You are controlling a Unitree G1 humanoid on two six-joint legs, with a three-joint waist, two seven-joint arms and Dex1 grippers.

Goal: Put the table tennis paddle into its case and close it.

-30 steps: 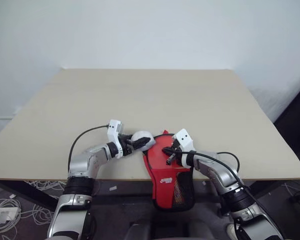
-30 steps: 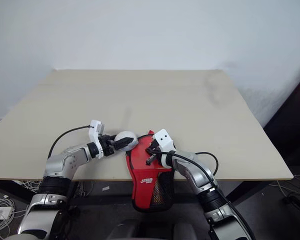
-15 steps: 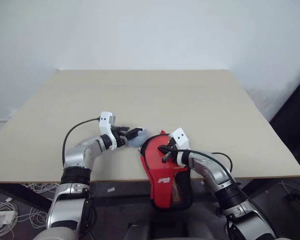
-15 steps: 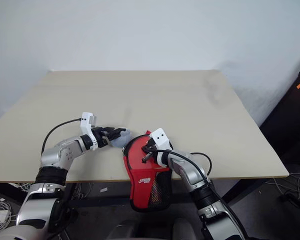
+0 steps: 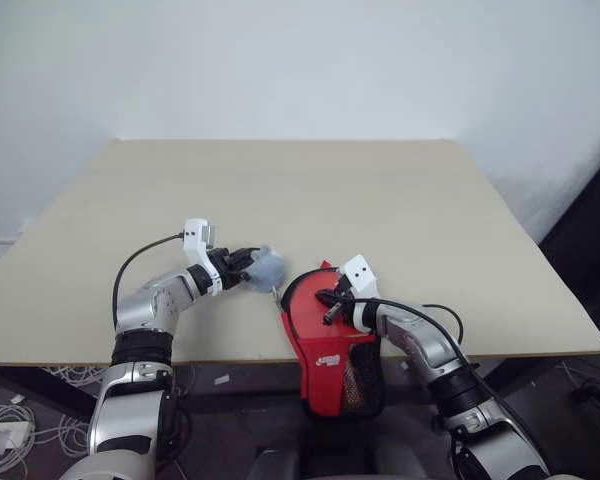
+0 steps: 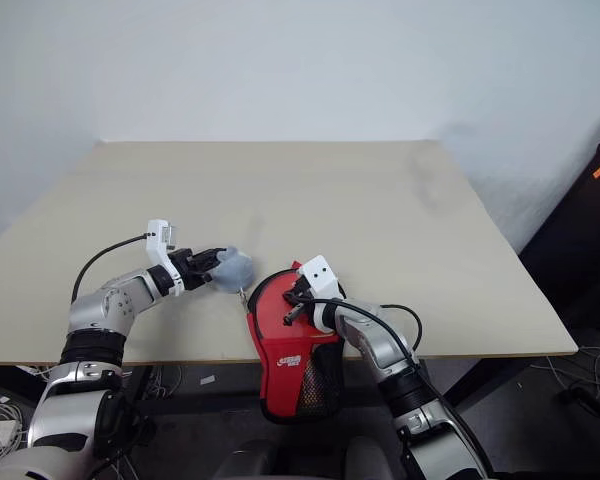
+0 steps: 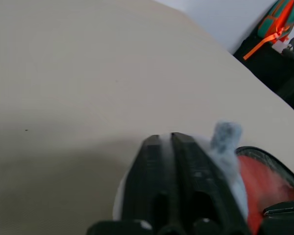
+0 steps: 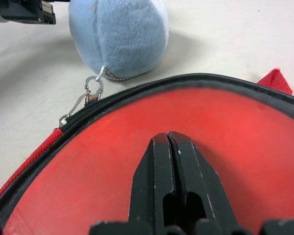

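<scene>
Left eye view: broad pale beige table (image 5: 310,190) across the middle of the frame, plain white wall behind, a dark strip at the right edge, tangled white cables (image 5: 10,425) on the floor at lower left. At lower centre, draped over the near table edge, the paddle-shaped soft red case with black trim, black mesh and a white logo (image 5: 332,345), its round end on the table and its narrow end hanging below the edge. Just left of the case's round end, a fluffy pale blue ball-shaped charm (image 5: 264,268), pinched by the left hand (image 5: 248,267) with black fingers shut on it. On the case's round end, the right hand (image 5: 330,308), fingers pressed together, tips on the red face.

Right eye view: same layout, an orange streak at the far right edge.

Left wrist view: bare beige table over most of the frame, a dark corner with a green and orange object at upper right. Black fingers closed at bottom centre with blue fluff beside them, red case at lower right.

Right wrist view: closed black fingers resting on the red case at bottom centre; black zipped rim arching across the middle; a small silver clasp and chain (image 8: 88,95) joining the zip to the blue charm at upper left. Red rubber paddle with wooden handle not distinguishable, whether inside the case impossible to tell.
</scene>
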